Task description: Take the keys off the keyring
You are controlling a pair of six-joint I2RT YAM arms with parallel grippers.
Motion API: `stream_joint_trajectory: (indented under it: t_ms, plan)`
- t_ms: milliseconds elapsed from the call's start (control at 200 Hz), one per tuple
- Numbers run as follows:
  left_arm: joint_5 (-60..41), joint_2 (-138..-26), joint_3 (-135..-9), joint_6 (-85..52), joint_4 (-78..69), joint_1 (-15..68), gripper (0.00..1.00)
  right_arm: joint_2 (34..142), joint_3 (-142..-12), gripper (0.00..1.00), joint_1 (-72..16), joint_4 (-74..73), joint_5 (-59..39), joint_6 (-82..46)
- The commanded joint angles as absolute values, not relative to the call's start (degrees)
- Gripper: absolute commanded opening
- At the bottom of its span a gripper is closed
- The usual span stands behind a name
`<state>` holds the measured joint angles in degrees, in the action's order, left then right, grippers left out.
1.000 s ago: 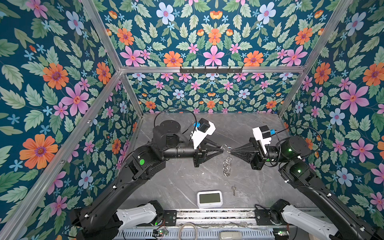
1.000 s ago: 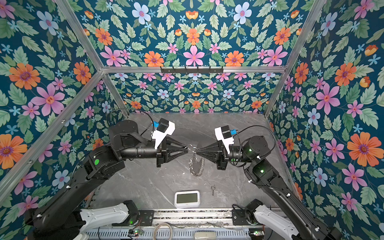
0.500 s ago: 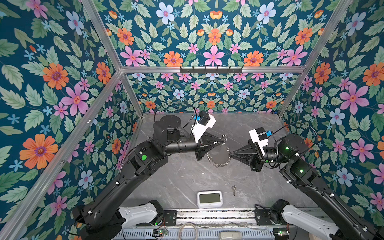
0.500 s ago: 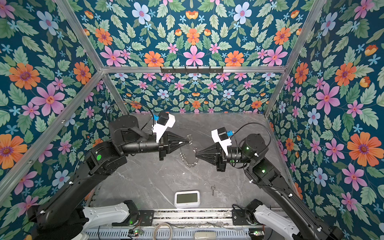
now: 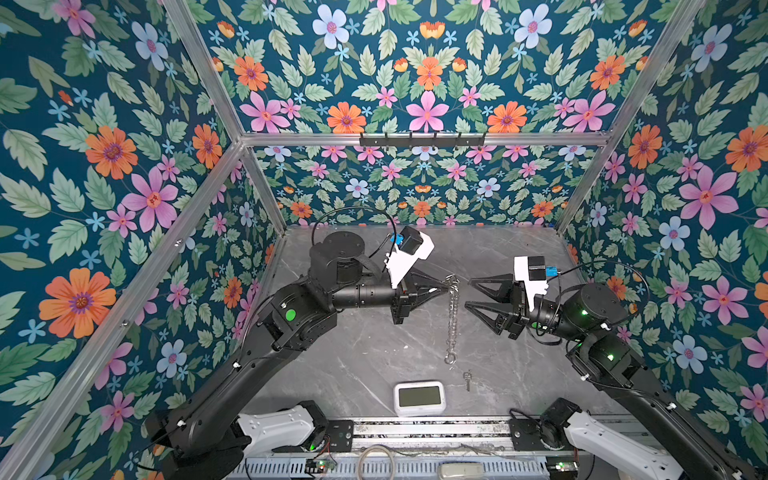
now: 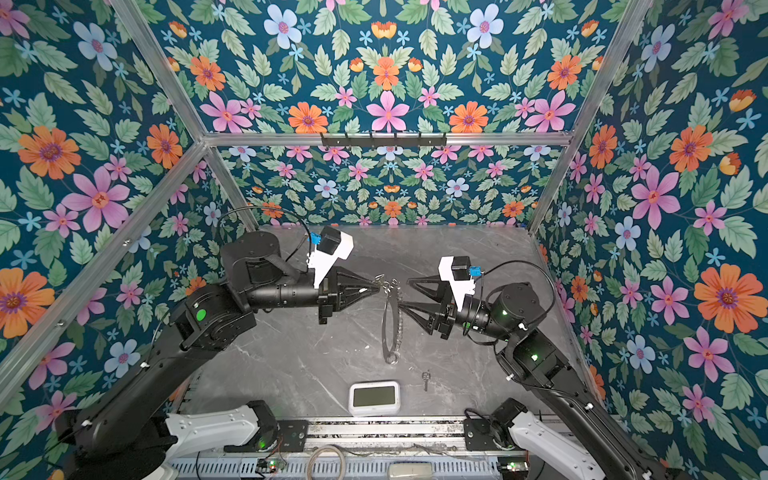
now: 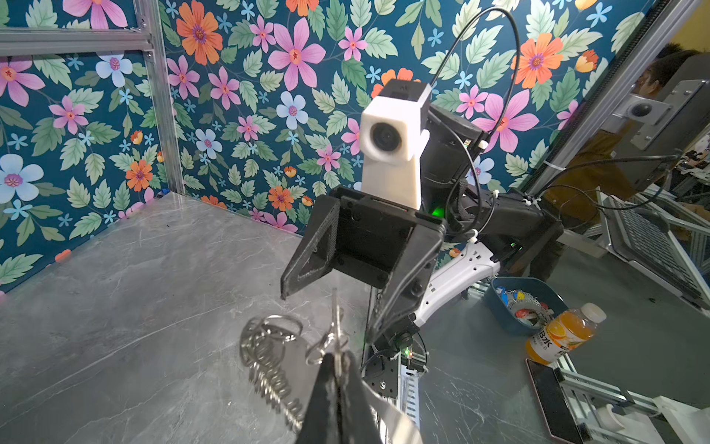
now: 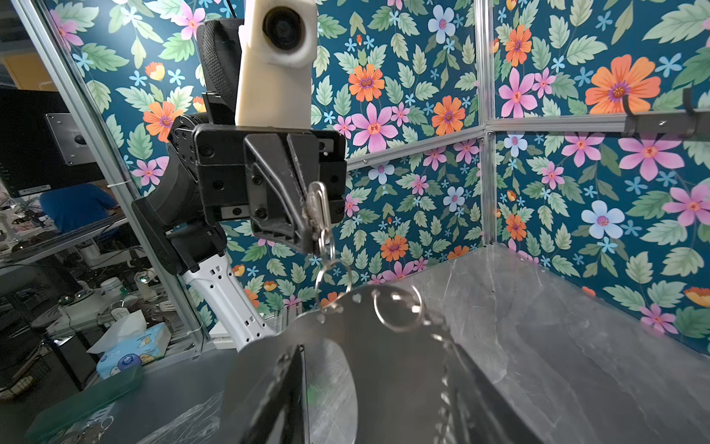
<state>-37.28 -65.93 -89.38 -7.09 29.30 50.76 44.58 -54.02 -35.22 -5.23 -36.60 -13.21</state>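
Inside the flowered enclosure, on the grey marble table point(image 5: 353, 361), one key point(image 5: 468, 379) lies loose near the white clock point(image 5: 419, 398). A second ago both arms met at the top of the keyring point(image 5: 451, 324). Now the right jaws have spread and drawn back, touching nothing. The left jaws stay pressed together on the other key point(image 7: 335, 311), and the keyring hangs from it above the table. The right arm looks free to re-grip the keyring and work that key off.
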Motion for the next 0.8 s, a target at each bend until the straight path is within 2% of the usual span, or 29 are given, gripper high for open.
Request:
stream_joint_trajectory:
  t_ms: [0, 100, 220, 580, 795]
  plan:
    - [-37.73, -65.66, -89.33, -6.83, 26.81, 50.71, 0.00, 44.76, -54.76, 0.60, -35.29, -7.17, -35.95, -11.92]
    - [-37.66, -65.74, -88.96, -7.17, 26.47, 50.74, 0.00, 44.99, -55.60, 0.60, -35.27, -6.33, -35.24, -11.01]
    - [-38.40, -65.74, -87.99, -7.91, 24.90, 50.80, 0.00, 46.17, -56.71, 0.52, -35.36, -6.23, -36.85, -10.56]
    - [-39.51, -65.57, -87.25, -7.82, 24.70, 50.71, 0.00, 47.90, -57.92, 0.43, -35.65, -5.47, -37.52, -9.41]
    - [-40.93, -65.57, -87.06, -7.38, 24.70, 50.76, 0.00, 49.39, -59.32, 0.43, -35.99, -2.99, -41.19, -8.03]
